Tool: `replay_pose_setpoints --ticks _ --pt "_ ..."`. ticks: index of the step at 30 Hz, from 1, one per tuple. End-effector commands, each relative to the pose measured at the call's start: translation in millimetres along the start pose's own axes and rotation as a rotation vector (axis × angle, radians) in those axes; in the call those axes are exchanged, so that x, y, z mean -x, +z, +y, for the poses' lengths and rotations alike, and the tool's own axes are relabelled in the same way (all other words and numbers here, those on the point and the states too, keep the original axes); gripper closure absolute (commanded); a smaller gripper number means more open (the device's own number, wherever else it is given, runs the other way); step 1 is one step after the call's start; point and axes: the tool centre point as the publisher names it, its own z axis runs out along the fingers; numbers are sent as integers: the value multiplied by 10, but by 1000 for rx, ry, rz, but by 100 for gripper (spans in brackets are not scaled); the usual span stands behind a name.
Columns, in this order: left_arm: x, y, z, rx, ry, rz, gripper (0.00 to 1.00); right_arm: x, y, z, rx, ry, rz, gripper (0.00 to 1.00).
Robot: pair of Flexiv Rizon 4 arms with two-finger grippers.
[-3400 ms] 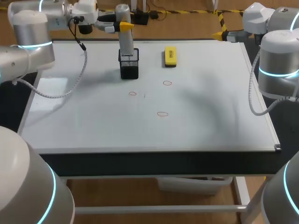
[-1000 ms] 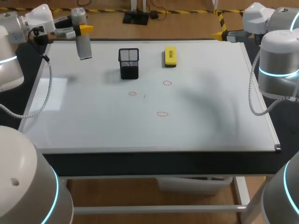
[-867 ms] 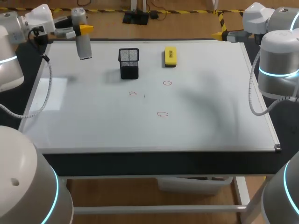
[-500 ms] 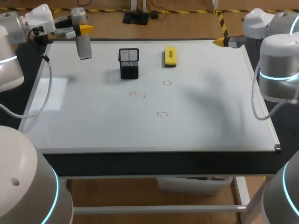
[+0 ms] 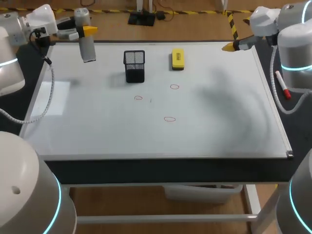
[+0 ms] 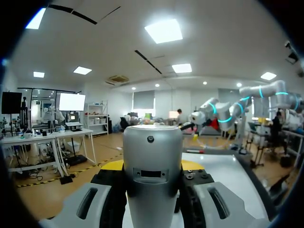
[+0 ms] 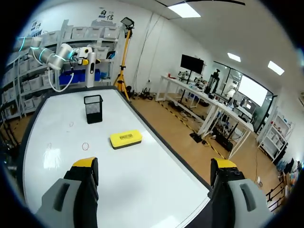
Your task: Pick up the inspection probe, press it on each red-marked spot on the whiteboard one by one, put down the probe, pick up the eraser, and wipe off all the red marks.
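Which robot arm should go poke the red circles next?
Left. Its tool grips the probe, near the far left corner of the whiteboard. The right tool is open and empty by the far right corner, so it has nothing to press on the red marks.

Nothing legible on the table: no word, number or sign can be made out there. The yellow eraser point(image 7: 126, 138), lying beside the black mesh holder point(image 7: 93, 109), has a short line of dark print on its top face, too small to read. The grey probe point(image 6: 153, 178) shows only a small recessed panel with no lettering that can be told. The red marks point(image 5: 169, 118) on the whiteboard point(image 5: 219, 122), nearer than the holder, are plain loops, not letters or figures.
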Motion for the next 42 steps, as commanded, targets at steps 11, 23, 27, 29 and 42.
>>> replay_pose_setpoints --ticks 11,23,27,29,42 --pt "-10 -4 -11 0 1 -2 100 228 370 3 -251 -189 344 0" --pt "-10 -4 -11 0 1 -2 100 493 770 53 -382 -355 493 0" --pt "-10 -4 -11 0 1 -2 100 514 884 9 -445 -427 574 0" --pt "-10 -4 -11 0 1 -2 100 529 929 -3 -463 -460 616 0" --pt "-10 -4 -11 0 1 -2 100 430 1180 21 -538 -738 835 0"
